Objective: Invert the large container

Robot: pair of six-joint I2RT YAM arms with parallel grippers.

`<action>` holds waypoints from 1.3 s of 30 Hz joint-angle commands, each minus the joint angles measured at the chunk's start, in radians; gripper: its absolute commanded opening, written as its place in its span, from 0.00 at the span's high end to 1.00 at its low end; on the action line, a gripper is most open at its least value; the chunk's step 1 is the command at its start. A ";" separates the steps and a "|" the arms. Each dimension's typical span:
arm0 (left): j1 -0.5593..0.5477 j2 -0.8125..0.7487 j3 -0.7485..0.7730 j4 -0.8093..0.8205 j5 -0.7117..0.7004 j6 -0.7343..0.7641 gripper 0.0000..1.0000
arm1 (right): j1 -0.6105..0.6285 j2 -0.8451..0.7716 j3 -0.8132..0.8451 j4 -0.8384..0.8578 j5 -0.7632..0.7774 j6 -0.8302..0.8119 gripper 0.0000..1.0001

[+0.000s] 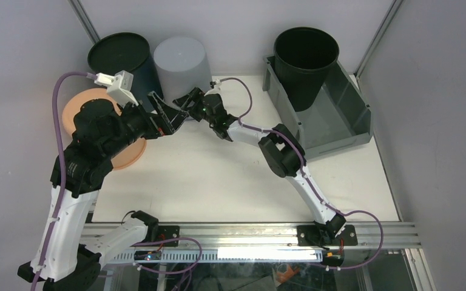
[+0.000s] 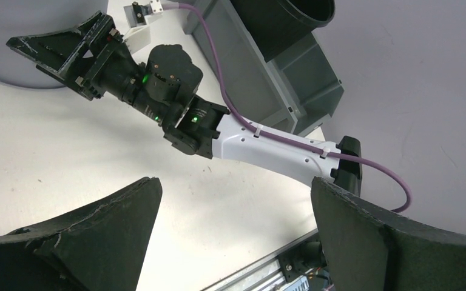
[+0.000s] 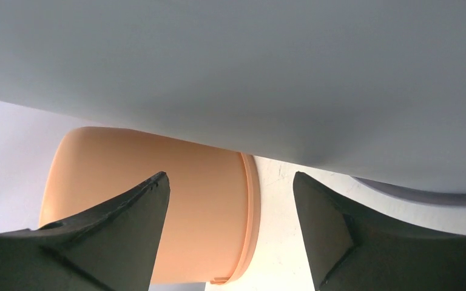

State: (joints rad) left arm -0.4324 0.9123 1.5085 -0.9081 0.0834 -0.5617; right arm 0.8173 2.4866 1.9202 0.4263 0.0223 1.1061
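Note:
The large container (image 1: 347, 124) is a grey rectangular bin standing open side up at the back right, with a black bucket (image 1: 305, 57) standing inside its far end. Both also show in the left wrist view, the bin (image 2: 261, 85) and the black bucket (image 2: 282, 18). My left gripper (image 1: 168, 115) is open and empty at the back centre-left, its jaws wide above my right arm. My right gripper (image 1: 189, 100) is open and empty close behind and below it, against the pale grey bucket (image 1: 182, 60); it also shows in the right wrist view (image 3: 230, 224). Both grippers are far from the bin.
The pale grey bucket (image 3: 249, 79) stands upside down at the back. A dark bucket (image 1: 121, 56) stands upside down left of it. An orange bucket (image 1: 76, 109) sits under my left arm and shows between my right fingers (image 3: 158, 200). Walls close in behind and right.

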 commanded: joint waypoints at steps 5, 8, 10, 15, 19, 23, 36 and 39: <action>-0.001 0.020 0.001 0.023 0.023 0.015 0.01 | 0.047 -0.072 -0.010 0.063 0.013 -0.067 0.21; -0.002 0.019 0.002 0.024 0.031 0.017 0.01 | 0.039 -0.013 0.113 -0.023 0.008 -0.090 0.21; -0.002 0.014 0.000 0.023 0.036 0.015 0.01 | 0.024 0.017 0.163 -0.050 0.029 -0.089 0.21; -0.003 0.007 -0.003 0.022 0.046 0.012 0.01 | -0.014 0.051 0.232 -0.067 0.062 -0.086 0.21; -0.001 0.015 -0.006 0.022 0.057 0.015 0.01 | -0.037 0.044 0.274 -0.092 0.023 -0.120 0.20; -0.002 0.021 -0.011 0.028 0.066 0.020 0.01 | -0.032 -0.079 0.145 -0.070 -0.019 -0.198 0.19; -0.003 0.039 -0.099 0.124 0.112 0.062 0.01 | -0.036 -0.737 -0.081 -0.807 0.267 -0.652 0.13; -0.002 0.054 -0.132 0.175 0.139 0.057 0.01 | -0.048 -0.834 -0.075 -0.937 0.456 -0.772 0.02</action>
State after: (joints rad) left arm -0.4324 0.9508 1.4090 -0.8467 0.1608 -0.5274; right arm 0.7879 1.8095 1.7947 -0.2226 0.1997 0.5766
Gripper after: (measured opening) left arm 0.987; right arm 0.916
